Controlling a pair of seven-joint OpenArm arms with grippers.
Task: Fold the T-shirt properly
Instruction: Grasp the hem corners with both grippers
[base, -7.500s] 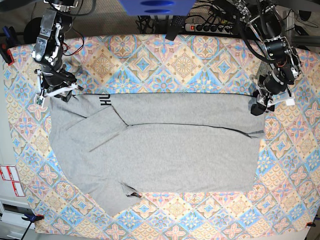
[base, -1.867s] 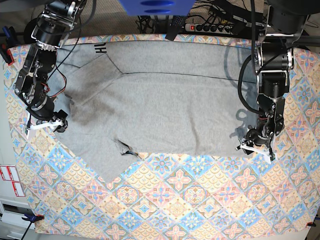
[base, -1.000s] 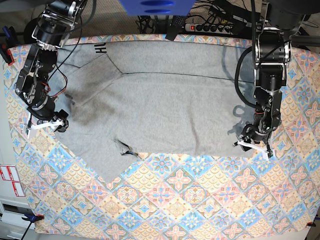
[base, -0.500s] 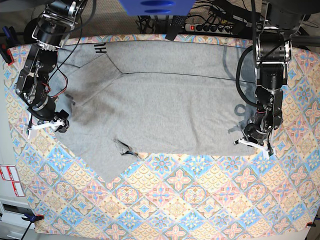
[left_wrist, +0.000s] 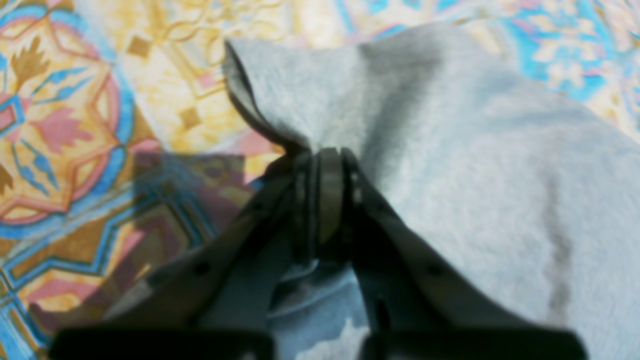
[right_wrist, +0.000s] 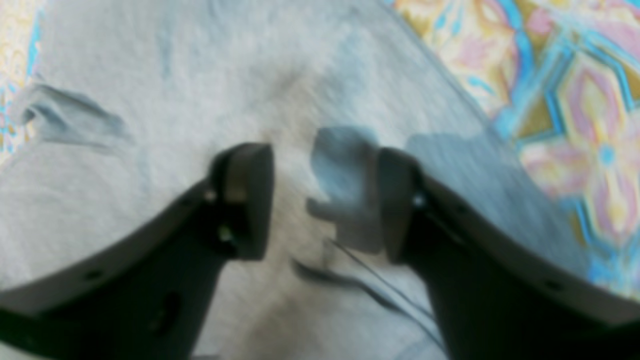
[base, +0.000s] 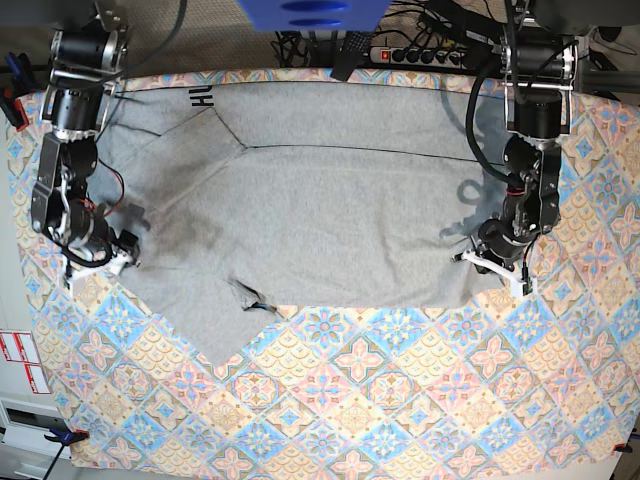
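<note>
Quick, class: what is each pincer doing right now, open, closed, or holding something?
Left pincer: closed, pinching an edge of the T-shirt.
Right pincer: open, over the T-shirt, holding nothing.

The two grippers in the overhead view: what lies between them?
In the base view, only the grey T-shirt stretches between the left gripper and the right gripper, spread over the patterned tablecloth.

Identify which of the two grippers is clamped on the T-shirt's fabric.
The left gripper: its jaws are shut on a pinched T-shirt corner. The right gripper stands open above flat cloth.
</note>
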